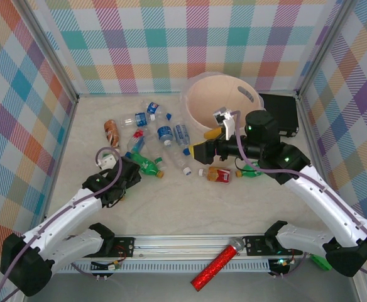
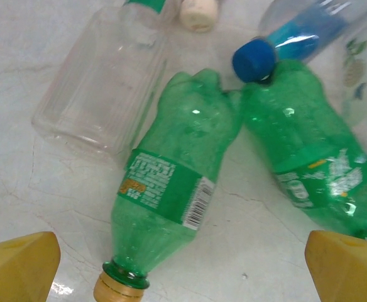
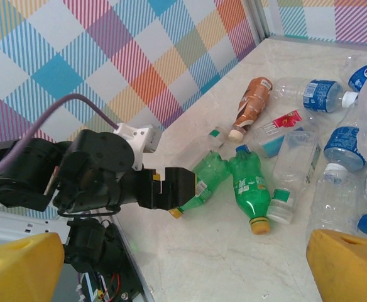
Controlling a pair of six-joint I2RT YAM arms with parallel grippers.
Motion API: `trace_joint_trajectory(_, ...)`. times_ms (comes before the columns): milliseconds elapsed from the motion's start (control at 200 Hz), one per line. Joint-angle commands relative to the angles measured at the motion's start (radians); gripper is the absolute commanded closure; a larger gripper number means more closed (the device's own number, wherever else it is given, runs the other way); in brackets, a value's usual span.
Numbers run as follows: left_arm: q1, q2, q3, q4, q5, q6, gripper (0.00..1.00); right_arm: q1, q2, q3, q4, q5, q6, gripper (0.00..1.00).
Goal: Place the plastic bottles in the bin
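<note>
On our left, the left jaws stand wide over a green bottle (image 2: 171, 189) lying on the worktop (image 1: 171, 201). The plastic bottles (image 1: 164, 133) lie scattered mid-worktop, just left of the bin (image 1: 212, 104). Our right jaws, also wide, hover near its front rim, holding nothing.

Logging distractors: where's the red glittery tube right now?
Top view: the red glittery tube lies tilted across the mounting rail at the near edge, just right of centre.
</note>
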State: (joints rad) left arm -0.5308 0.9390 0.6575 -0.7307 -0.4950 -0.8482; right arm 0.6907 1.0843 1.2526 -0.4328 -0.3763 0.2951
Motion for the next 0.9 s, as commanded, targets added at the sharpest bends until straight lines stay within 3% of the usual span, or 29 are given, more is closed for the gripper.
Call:
trace_joint_trajectory(0, 0.066, 0.014, -0.05, 0.073, 0.091, 0.006, 0.0, 0.007, -0.02, -0.008, 0.029, -0.004, -0.027, 0.01)
trace_joint_trajectory(255, 0.174, 0.095, -0.102, 0.197, 0.21, 0.035, 0.01, 0.009, 0.013, 0.024, 0.011, -0.013, -0.013, 0.01)
trace_joint_trajectory(895, 0.186, 0.128, -0.139, 0.353, 0.457, 0.068, 0.0, 0.081, 0.095, 0.093, 0.002, 0.03, -0.007, 0.01)
